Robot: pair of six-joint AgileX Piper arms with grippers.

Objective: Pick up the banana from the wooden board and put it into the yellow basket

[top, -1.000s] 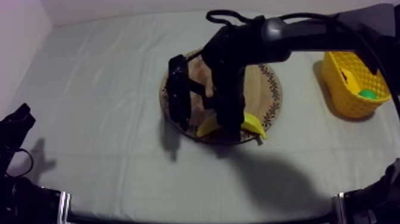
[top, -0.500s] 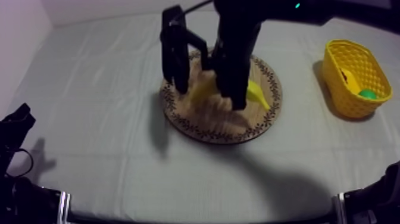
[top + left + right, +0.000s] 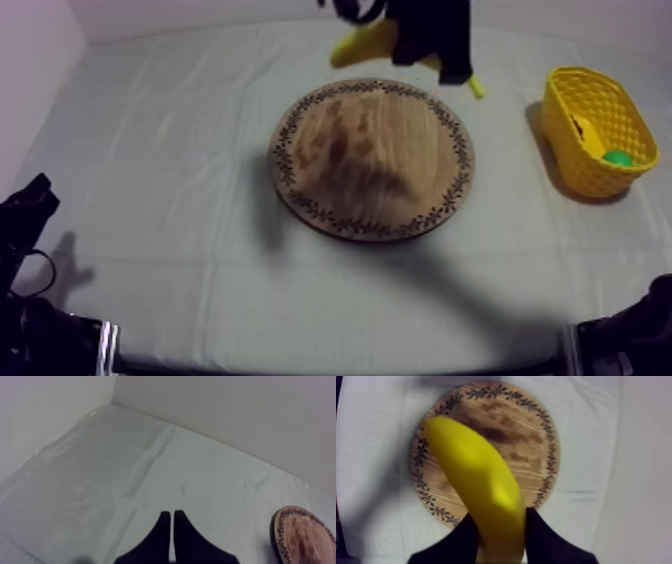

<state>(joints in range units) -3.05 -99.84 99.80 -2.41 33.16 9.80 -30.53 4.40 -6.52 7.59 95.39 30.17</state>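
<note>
The yellow banana (image 3: 366,45) hangs high over the far rim of the round wooden board (image 3: 370,157), held in my right gripper (image 3: 420,50). In the right wrist view the banana (image 3: 481,491) lies between the two black fingers (image 3: 543,538), which are shut on it, with the bare board (image 3: 536,451) below. The yellow basket (image 3: 598,130) stands at the right of the table, apart from the gripper. My left gripper (image 3: 171,523) points over the cloth with its fingers together as a narrow wedge; the board's rim (image 3: 300,533) shows beside it.
Inside the basket lie a green thing (image 3: 618,158) and a yellow thing (image 3: 588,135). My left arm (image 3: 25,225) rests at the table's near left edge. Open cloth (image 3: 160,170) spreads left of the board.
My right gripper has lifted the banana off the board and carried it up and toward the far side. The board now lies bare. The left arm has not moved.
</note>
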